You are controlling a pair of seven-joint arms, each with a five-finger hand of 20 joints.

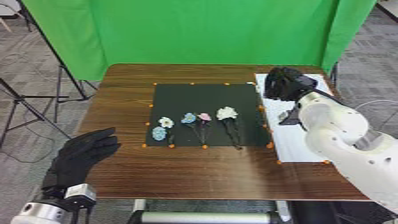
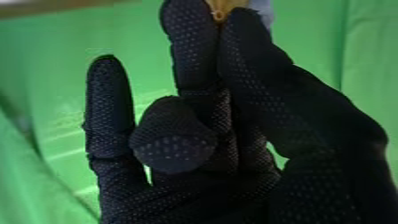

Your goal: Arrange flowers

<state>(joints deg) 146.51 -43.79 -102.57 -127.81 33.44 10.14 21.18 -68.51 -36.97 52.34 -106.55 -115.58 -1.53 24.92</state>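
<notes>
Black mat (image 1: 187,100) beneath flowers (image 1: 226,113), head view.

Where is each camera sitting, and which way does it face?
Head view: on the robot's head, looking forward and down at the table and flowers; the left hand, right hand and white right arm show.
Right wrist view: on the right wrist, looking along that hand's black glove towards the green backdrop.
Shared: right hand and backdrop.
</notes>
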